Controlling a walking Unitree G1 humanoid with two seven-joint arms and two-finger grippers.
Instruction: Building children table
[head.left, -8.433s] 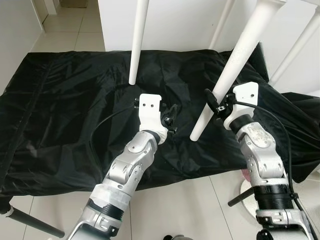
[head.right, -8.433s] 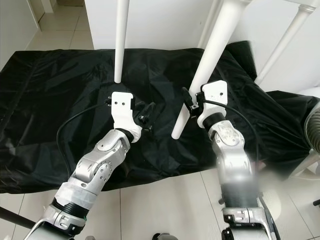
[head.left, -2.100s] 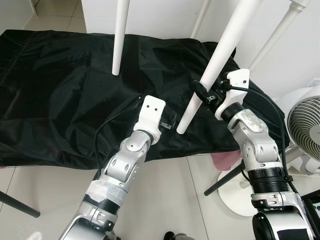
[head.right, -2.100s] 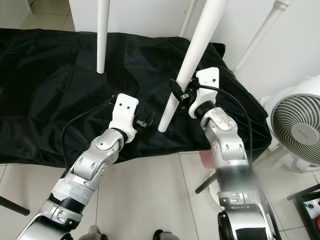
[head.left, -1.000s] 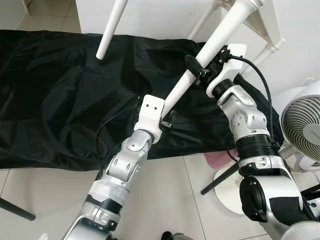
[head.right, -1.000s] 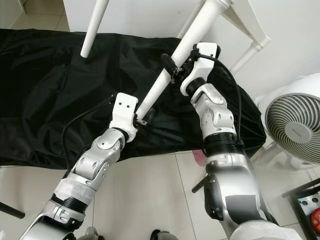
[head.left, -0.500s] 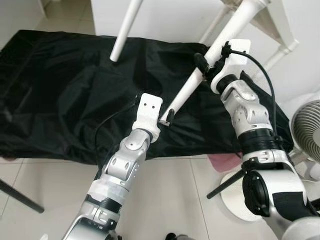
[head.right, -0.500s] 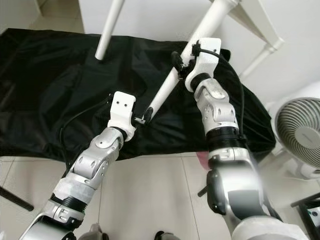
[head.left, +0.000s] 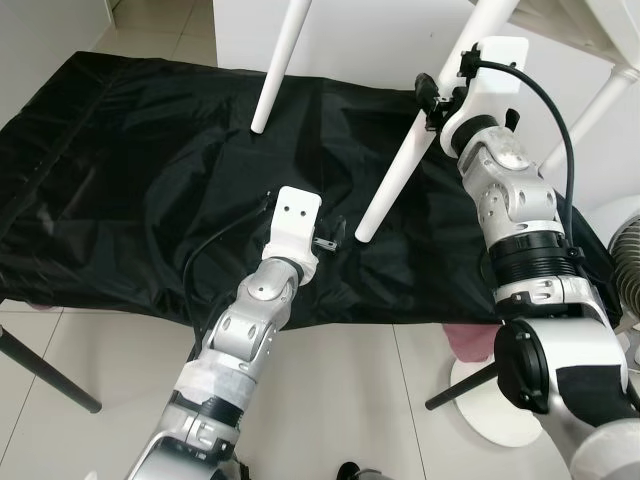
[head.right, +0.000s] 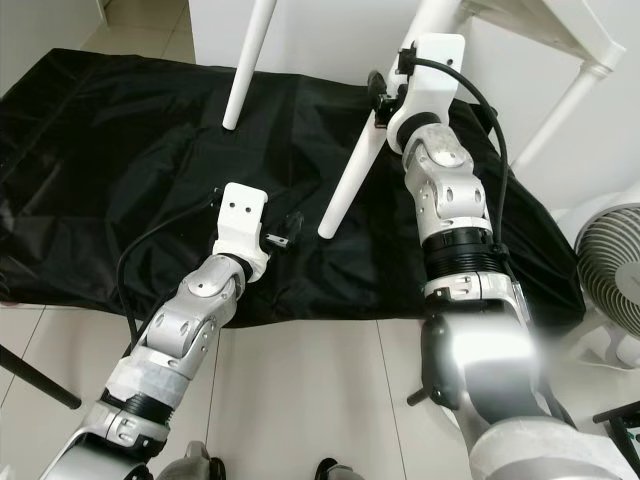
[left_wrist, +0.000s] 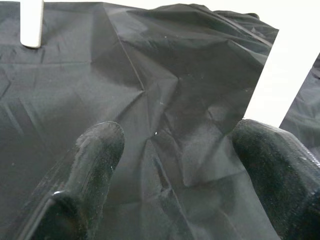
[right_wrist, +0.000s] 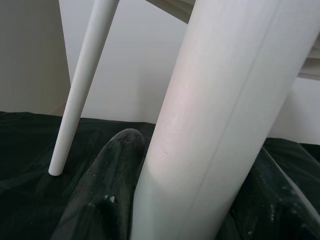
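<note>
- Right gripper (head.left: 432, 103) clamped round the near white table leg (head.left: 392, 185), high on the shaft; right wrist view shows the leg wedged between both black fingers (right_wrist: 107, 192).
- Leg slopes down and away from that grip, its free tip hanging just above the black sheet (head.left: 130, 170), not resting on it as far as I can tell.
- Left gripper (head.left: 330, 233) spread wide and empty, just beside the leg's tip; left wrist view shows its fingers (left_wrist: 95, 165) apart with only black cloth between.
- Second white leg (head.left: 277, 70) stands further off, past the left gripper; white table frame (head.right: 520, 25) overhead, above the right gripper.
- Step in hand, my guess: steadying or turning the leg into its seat on the frame.
- To do it well: keep the right grip firm and turn along the leg's own axis, not sideways, or the joint could bind.
- Left gripper could close near the tip to stop wobble.
- Risk: smooth round leg may slip in the fingers.
</note>
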